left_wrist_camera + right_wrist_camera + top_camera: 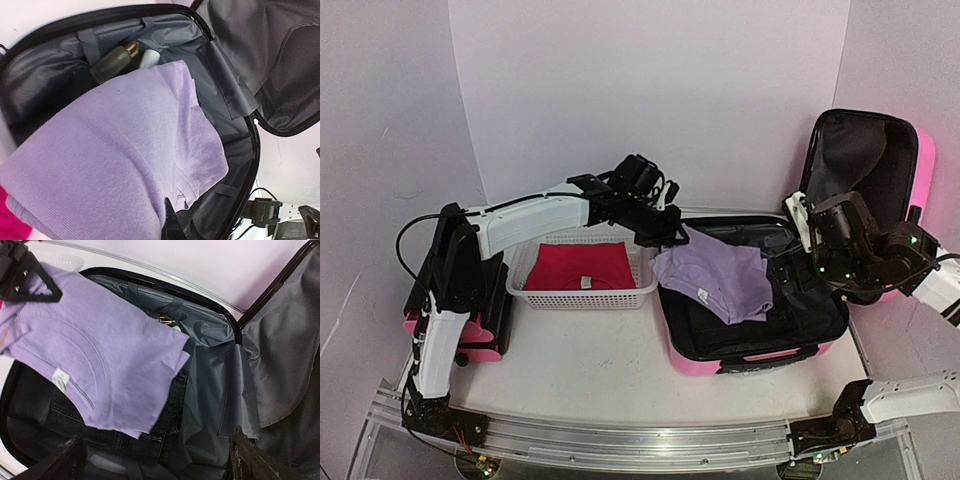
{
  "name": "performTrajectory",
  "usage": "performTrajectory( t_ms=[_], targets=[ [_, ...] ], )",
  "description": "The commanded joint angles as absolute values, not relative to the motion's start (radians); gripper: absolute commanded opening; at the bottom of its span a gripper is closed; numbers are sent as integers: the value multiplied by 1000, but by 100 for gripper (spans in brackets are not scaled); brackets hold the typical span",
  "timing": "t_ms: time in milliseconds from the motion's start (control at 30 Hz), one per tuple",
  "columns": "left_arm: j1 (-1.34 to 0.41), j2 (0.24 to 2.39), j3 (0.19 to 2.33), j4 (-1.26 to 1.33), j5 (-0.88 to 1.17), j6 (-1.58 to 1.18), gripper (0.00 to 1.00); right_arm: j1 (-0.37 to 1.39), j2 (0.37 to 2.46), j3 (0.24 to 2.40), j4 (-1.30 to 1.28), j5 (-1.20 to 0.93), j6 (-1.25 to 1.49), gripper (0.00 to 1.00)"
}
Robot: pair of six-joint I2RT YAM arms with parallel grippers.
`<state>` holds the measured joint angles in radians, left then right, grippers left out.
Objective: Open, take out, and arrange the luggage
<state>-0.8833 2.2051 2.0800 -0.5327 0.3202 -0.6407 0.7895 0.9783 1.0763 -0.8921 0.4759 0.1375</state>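
The suitcase (pixel 685 360) has a hard, glossy pink shell and a black cloth lining (pixel 210 390) with slight shine. The shirt (pixel 100 355) is soft, fine-ribbed purple knit. The jeans (pixel 130 432) are dark denim. The basket (pixel 582 296) is white plastic mesh.

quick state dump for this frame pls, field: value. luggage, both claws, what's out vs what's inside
luggage: open on the table, lid upright
left claw: shut on purple shirt, holding it up over the luggage's left side
right claw: open, empty, over the luggage interior
basket: left of the luggage, holds a red garment
inside luggage: jeans, olive bottle with gold cap
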Motion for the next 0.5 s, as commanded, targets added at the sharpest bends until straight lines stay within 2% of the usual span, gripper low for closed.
performTrajectory(
  t_ms=[0,200,467],
  targets=[
    [-844,2043,2081,-524,365,-559,0,787,991,1121,-881,473,151,98],
    [-767,1954,2039,-627,356,-472,0,786,1025,1139,-881,464,143,98],
    [-597,1856,1877,-701,516,-362,0,786,1049,1152,-881,457,142,98]
  ],
)
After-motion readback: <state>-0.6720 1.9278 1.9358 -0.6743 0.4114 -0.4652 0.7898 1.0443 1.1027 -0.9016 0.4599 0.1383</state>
